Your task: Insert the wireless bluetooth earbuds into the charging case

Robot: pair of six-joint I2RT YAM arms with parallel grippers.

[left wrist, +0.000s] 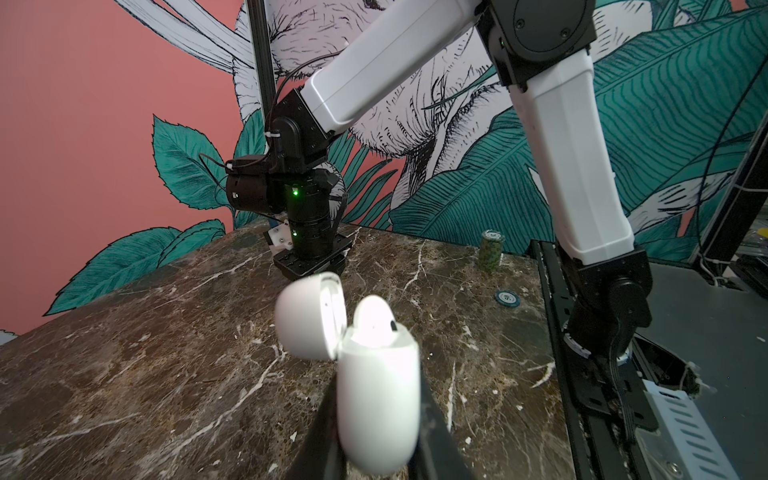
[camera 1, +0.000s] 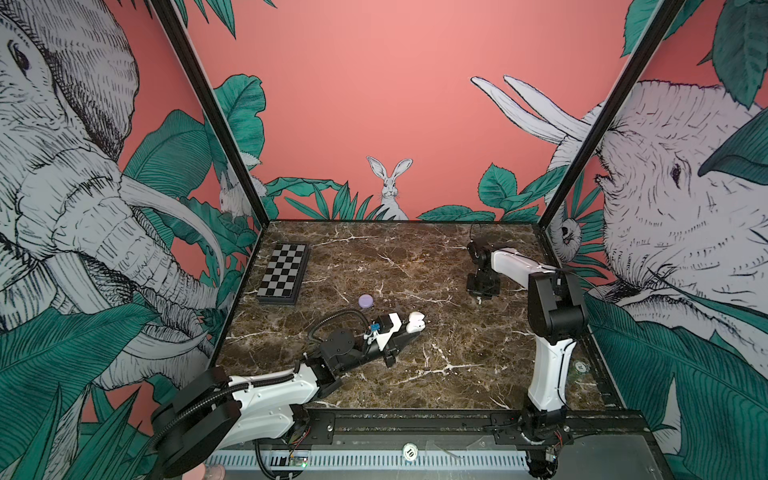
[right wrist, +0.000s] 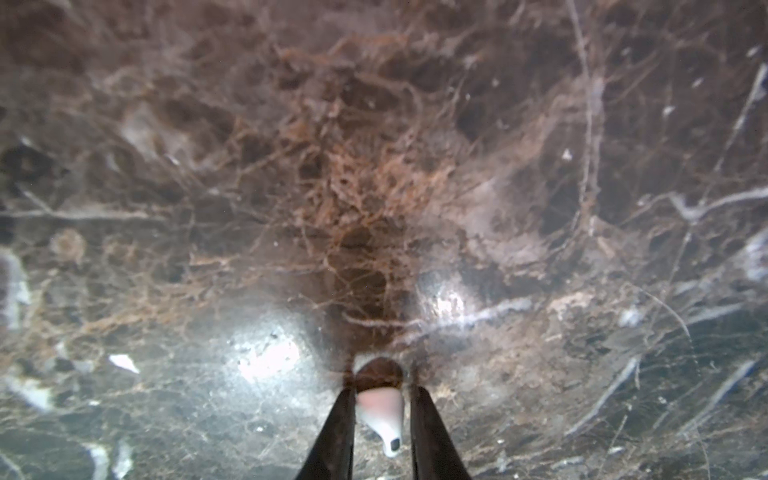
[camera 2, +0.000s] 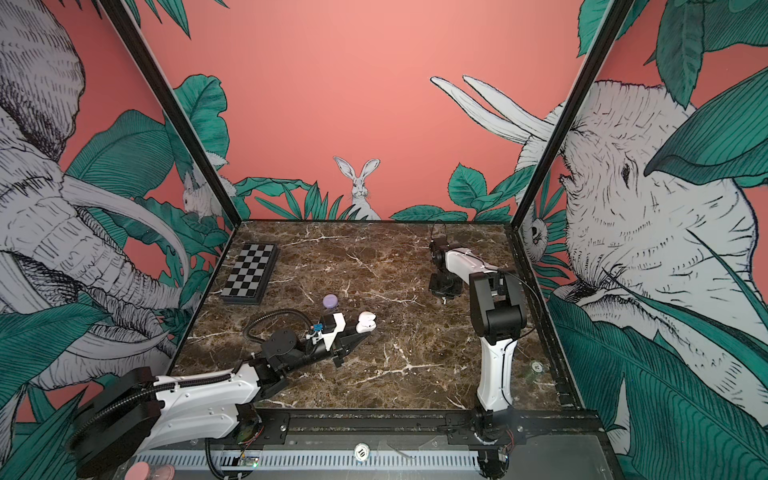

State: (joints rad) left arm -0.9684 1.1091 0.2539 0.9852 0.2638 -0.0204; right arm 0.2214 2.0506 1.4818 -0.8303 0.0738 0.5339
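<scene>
A white charging case [left wrist: 376, 374] is held off the marble with its lid [left wrist: 309, 316] swung open, and my left gripper [left wrist: 378, 436] is shut on its body. One white earbud [left wrist: 376, 320] sits in the case. In both top views the case [camera 1: 415, 322] [camera 2: 365, 322] is near the table's middle at my left gripper [camera 1: 409, 332]. My right gripper [camera 1: 480, 298] [camera 2: 444, 298] points straight down at the back right. In the right wrist view a second white earbud [right wrist: 384, 415] lies on the marble between its fingers [right wrist: 345, 415]. The right gripper [right wrist: 382, 392] stands narrowly open, a thin gap on one side.
A shut lilac round case [camera 1: 366, 301] [camera 2: 330, 301] stands behind the left gripper. A folded chessboard [camera 1: 284, 274] lies at the back left. A stack of green poker chips [left wrist: 491, 251] and a flat chip [left wrist: 508, 297] sit by the right edge, near the right arm's base.
</scene>
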